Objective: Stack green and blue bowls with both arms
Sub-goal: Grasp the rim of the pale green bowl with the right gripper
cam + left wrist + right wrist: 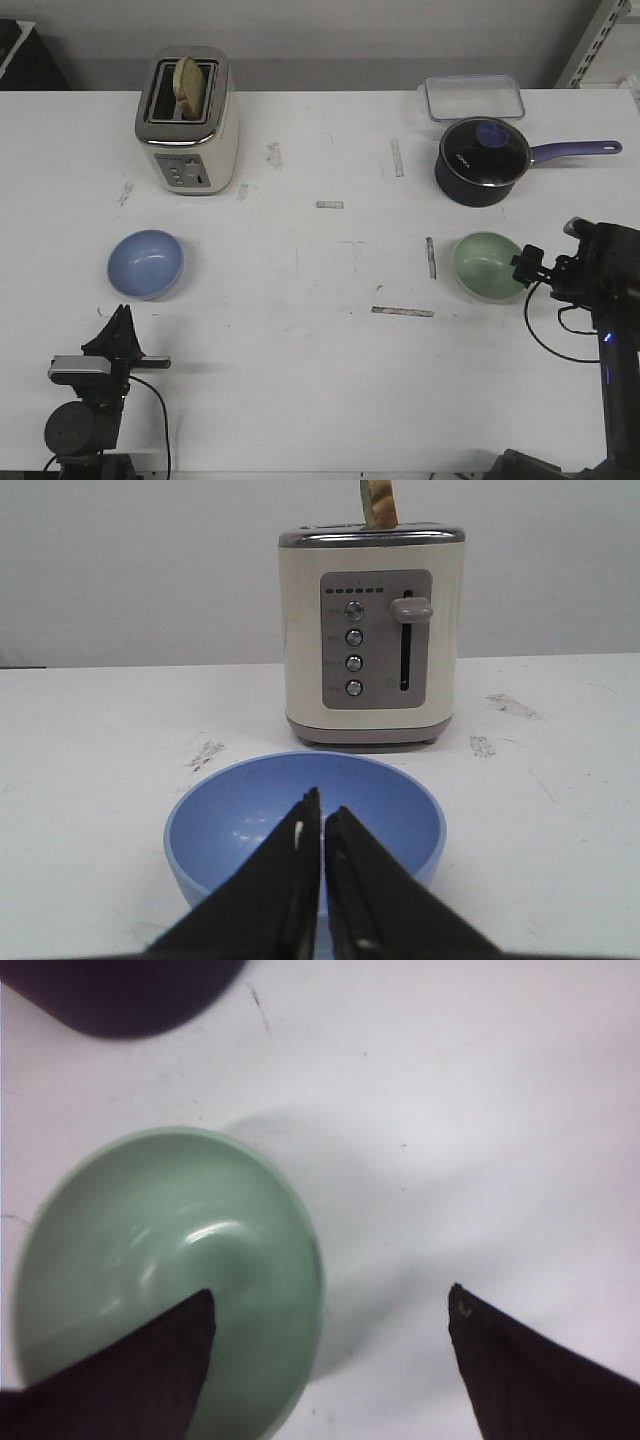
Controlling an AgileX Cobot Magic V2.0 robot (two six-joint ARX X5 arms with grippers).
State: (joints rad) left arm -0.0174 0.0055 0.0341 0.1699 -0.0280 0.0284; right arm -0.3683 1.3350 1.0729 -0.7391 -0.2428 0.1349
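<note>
Current step, as judged: approach and grasp of the first bowl; neither bowl is lifted. The green bowl [488,266] sits on the bench [320,340] at right, near the saucepan [482,160]. The right end effector [330,1345] is spread wide, one finger over the bowl's interior and the other outside its rim, straddling the wall. The next move calls for closing on that rim, then lifting.

The blue bowl [146,264] sits at left, nearer than the toaster [187,120]. The left end effector [321,825] is pressed together, in front of the bowl and apart from it.

Contents: both bowls are empty. The toaster holds a bread slice [190,85]. A clear lidded box [473,97] lies beyond the saucepan; contents not discernible.
</note>
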